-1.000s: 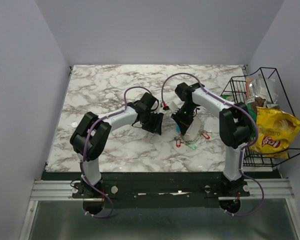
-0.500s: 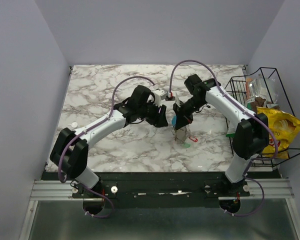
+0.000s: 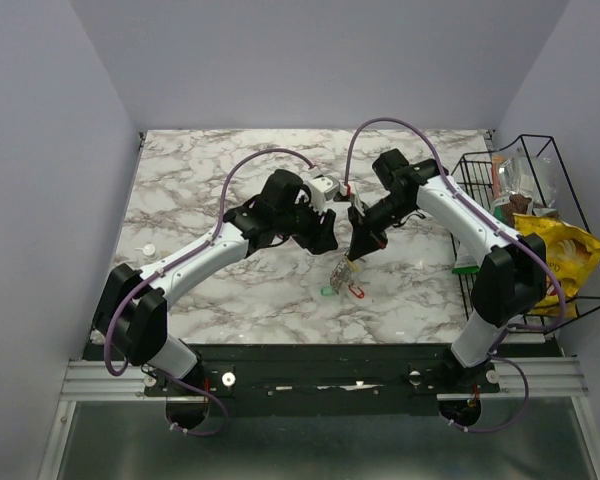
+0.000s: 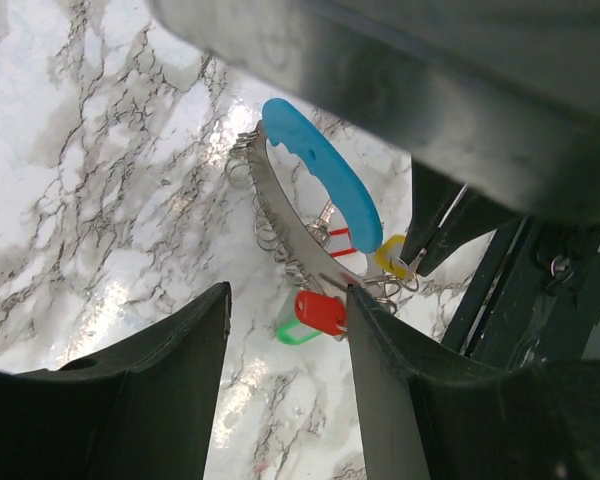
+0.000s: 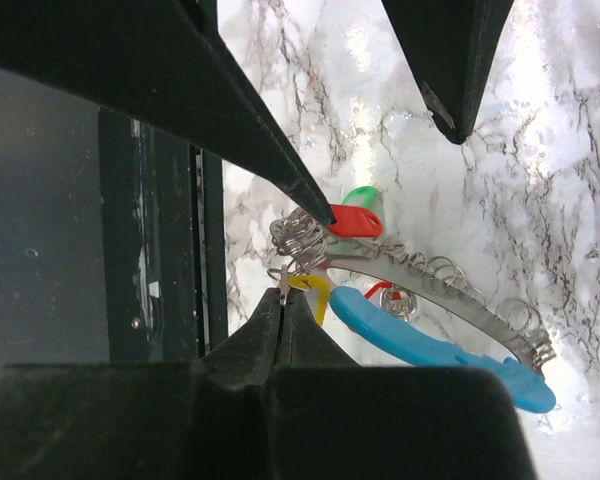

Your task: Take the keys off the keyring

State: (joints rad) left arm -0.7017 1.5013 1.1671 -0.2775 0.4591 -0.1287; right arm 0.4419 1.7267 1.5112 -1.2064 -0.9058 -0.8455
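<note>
The keyring (image 3: 344, 268) hangs in the air from my right gripper (image 3: 358, 247), which is shut on its thin metal end (image 5: 283, 291) beside a yellow key (image 5: 316, 290). The ring has a bright blue part (image 4: 320, 175) and a grey band (image 4: 288, 232) strung with small wire loops. Red (image 4: 320, 312) and green (image 4: 294, 333) keys dangle at its low end. My left gripper (image 4: 288, 296) is open just left of the ring. The red key lies between its fingers, close against the right finger (image 4: 380, 340). In the right wrist view the blue part (image 5: 430, 345) stretches away to the right.
A black wire basket (image 3: 580, 300) at the table's right edge holds a yellow chips bag (image 3: 552, 262) and other packets. A small white object (image 3: 148, 248) lies at the left. A white-green item (image 3: 463, 266) lies near the basket. The marble table top is below the ring.
The right gripper has lifted the keyring off the table and carried it left. The left arm has stretched out and brought its open fingers up to the hanging keys.
</note>
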